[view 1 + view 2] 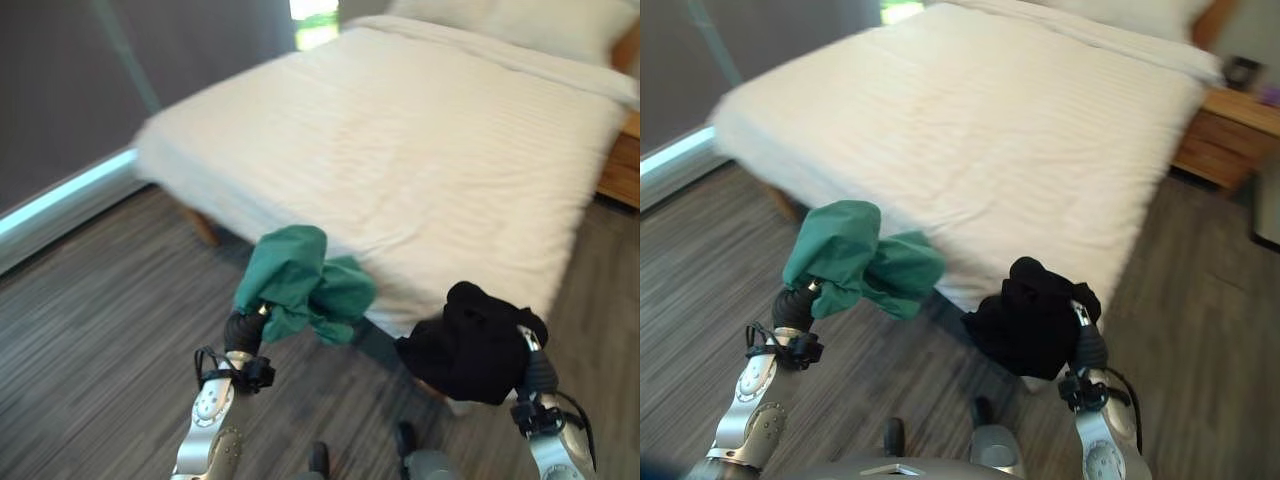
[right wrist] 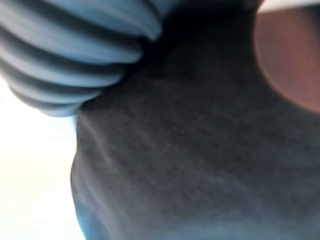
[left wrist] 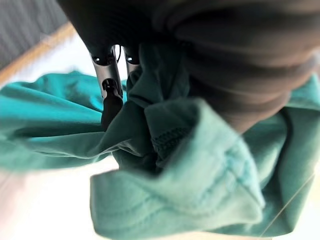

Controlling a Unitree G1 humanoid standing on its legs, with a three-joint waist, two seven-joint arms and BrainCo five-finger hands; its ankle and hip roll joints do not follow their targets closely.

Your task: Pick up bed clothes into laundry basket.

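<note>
A green garment (image 1: 300,280) hangs bunched over my left hand (image 1: 243,328), held up above the floor just in front of the bed's near edge. In the left wrist view a dark-tipped finger (image 3: 111,107) presses into the green cloth (image 3: 190,165), which folds round the hand. A black garment (image 1: 470,345) is draped in a heap over my right hand (image 1: 535,372) to the right, also off the floor. The right wrist view has the black cloth (image 2: 200,150) close against the ribbed cover, hiding the hand.
A wide bed (image 1: 400,140) with a white striped cover stands ahead, its corner between my arms and a wooden leg (image 1: 203,225) at its left. A wooden nightstand (image 1: 1220,135) sits at the far right. Grey plank floor (image 1: 90,330) lies open to the left.
</note>
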